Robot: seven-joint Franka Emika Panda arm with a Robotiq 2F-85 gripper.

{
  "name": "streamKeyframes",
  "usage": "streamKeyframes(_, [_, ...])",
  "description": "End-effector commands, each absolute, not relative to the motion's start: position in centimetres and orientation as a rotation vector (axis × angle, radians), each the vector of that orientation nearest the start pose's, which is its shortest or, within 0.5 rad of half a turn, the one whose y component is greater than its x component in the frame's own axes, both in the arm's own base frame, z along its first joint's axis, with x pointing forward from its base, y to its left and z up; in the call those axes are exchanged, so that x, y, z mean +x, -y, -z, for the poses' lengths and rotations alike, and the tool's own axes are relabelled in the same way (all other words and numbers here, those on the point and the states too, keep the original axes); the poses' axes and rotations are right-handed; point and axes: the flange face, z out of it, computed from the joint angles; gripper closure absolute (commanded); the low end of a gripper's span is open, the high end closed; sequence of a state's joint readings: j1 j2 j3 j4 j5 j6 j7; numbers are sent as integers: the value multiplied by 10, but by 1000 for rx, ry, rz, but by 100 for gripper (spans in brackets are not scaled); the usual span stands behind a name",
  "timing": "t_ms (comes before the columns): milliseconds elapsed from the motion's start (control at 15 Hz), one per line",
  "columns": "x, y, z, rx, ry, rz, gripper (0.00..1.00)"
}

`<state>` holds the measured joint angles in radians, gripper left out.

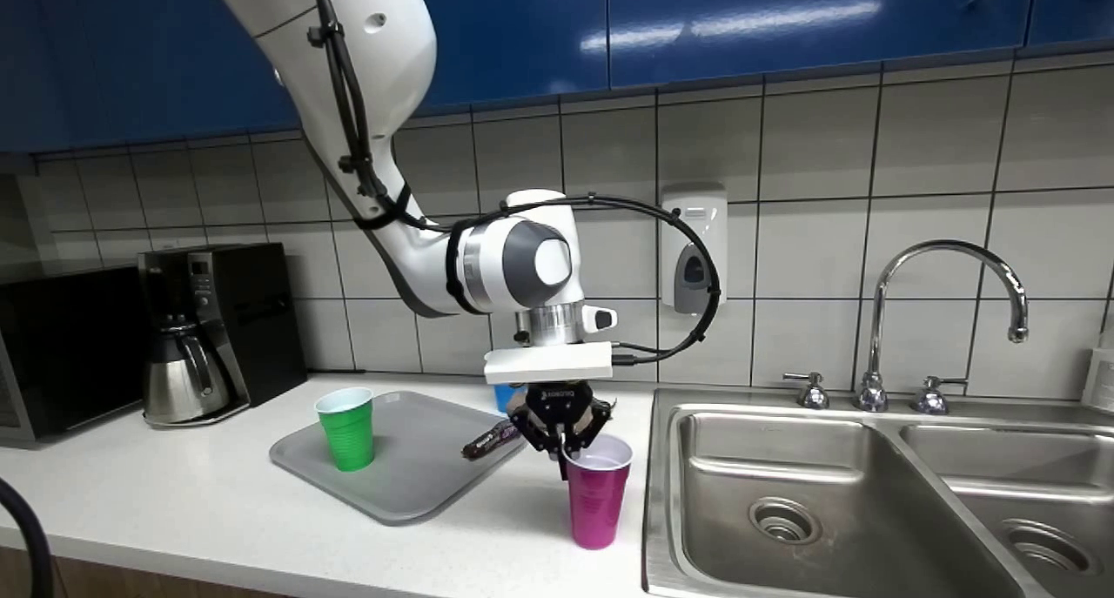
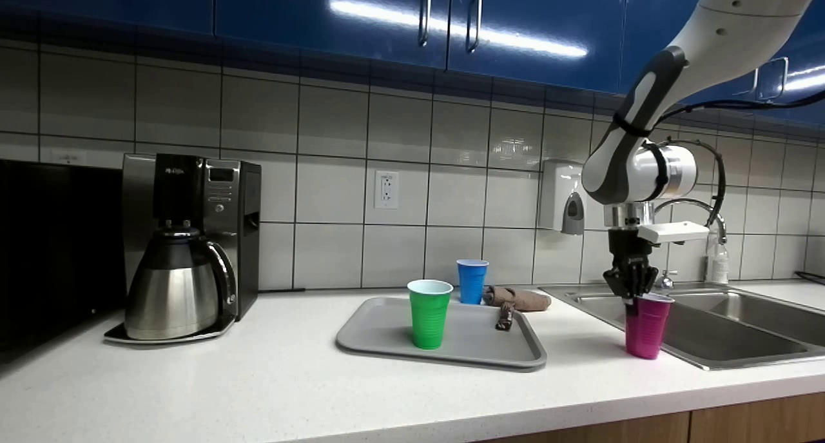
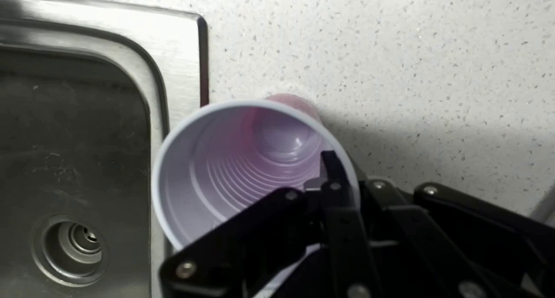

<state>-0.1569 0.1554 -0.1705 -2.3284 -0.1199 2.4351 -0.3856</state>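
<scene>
A magenta cup with a pale inside [image 1: 599, 507] stands upright by the sink's edge; it also shows in an exterior view [image 2: 648, 330] and the wrist view [image 3: 204, 168]. My gripper [image 3: 344, 165] points down and is shut on the cup's rim, with one finger inside and one outside the wall. The gripper shows in both exterior views [image 1: 564, 460] [image 2: 633, 306]. The outer fingertip is mostly hidden behind the rim in the wrist view. The cup looks empty. Its base is at or very near the counter; I cannot tell whether it touches.
A grey tray [image 2: 380, 324] bears a green cup [image 2: 430, 317] and a wrapped bar [image 2: 506, 316]. A blue cup [image 2: 472, 282] and a brown rolled cloth [image 2: 522, 300] are behind it. The sink [image 1: 663, 493] with faucet [image 1: 879, 311] is beside the magenta cup. A coffee maker [image 2: 222, 201] stands farther off.
</scene>
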Motion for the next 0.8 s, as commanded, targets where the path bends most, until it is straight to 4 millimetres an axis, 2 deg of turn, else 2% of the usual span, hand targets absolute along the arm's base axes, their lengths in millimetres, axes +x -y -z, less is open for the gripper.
streamKeyframes(0, [485, 163, -288, -3222, 308, -72, 99])
streamKeyframes(333, [492, 146, -306, -3219, 369, 3, 99])
streamKeyframes(733, [506, 104, -322, -3199, 503, 117, 99])
